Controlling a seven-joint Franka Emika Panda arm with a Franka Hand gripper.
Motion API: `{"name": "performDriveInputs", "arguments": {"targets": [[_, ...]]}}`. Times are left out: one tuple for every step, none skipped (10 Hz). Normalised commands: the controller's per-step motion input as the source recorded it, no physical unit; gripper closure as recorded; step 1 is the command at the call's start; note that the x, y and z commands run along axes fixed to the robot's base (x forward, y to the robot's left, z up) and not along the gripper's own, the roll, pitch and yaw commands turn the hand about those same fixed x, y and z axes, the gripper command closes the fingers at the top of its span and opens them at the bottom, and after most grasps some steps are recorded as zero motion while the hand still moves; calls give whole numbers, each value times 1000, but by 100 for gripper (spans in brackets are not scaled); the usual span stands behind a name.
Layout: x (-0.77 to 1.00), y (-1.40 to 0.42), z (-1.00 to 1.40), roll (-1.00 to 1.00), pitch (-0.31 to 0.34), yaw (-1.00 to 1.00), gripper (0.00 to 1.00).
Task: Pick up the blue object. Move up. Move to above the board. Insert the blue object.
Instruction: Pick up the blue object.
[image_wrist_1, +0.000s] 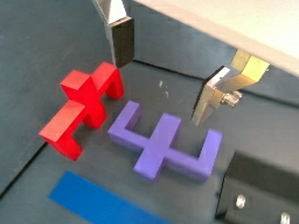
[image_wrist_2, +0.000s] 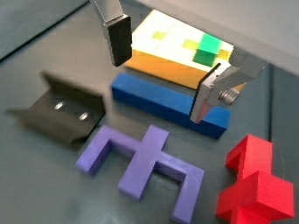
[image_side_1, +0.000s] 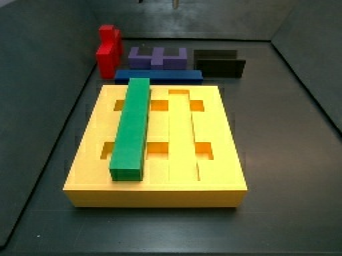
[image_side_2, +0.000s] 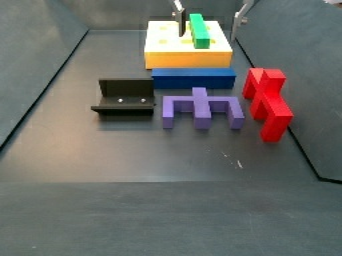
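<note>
Board: yellow, green bar already seated in one groove.
Blue object: on the floor, flush against the board's end, purple block just beside it.
Red block: off to one side, clear.
Gripper: wide open, empty, hovering above the purple block.
Risk: with the bar tight to the board, a descending finger could land on the board's edge or nudge the purple block.

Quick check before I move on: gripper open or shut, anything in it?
Gripper: open and empty, its flat silver fingers spread apart above the purple block beside the long dark-blue rectangular bar, which lies on the floor against the large yellow grooved board.
</note>
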Motion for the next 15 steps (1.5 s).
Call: {"name": "performDriveInputs", "arguments": {"targets": [[0, -343, -166, -29, -21, -811, 0], [0, -323, -300, -4, -23, -746, 0], [0, -203, -320, 69, -36, -554, 0], [0, -297, -163, 286, 0, -340, 0], [0, -254, -240, 346, 0, -306, 0], [129, -171, -320, 247, 0, -337, 0], [40, -94, -300, 74, -27, -469, 0], [29, -40, -294, -64, -59, -643, 0], [0, -3, -300, -163, -99, -814, 0], [0, -14, -217, -190, -119, -911, 0], [0, -60, -171, -153, -140, -960, 0], [0, -57, -160, -146, -100, -963, 0], [0, -89, -129, -123, -77, -963, 0], [0, -83, -146, -111, -27, -969, 0], [0, -86, -154, -94, -24, -980, 0]]}}
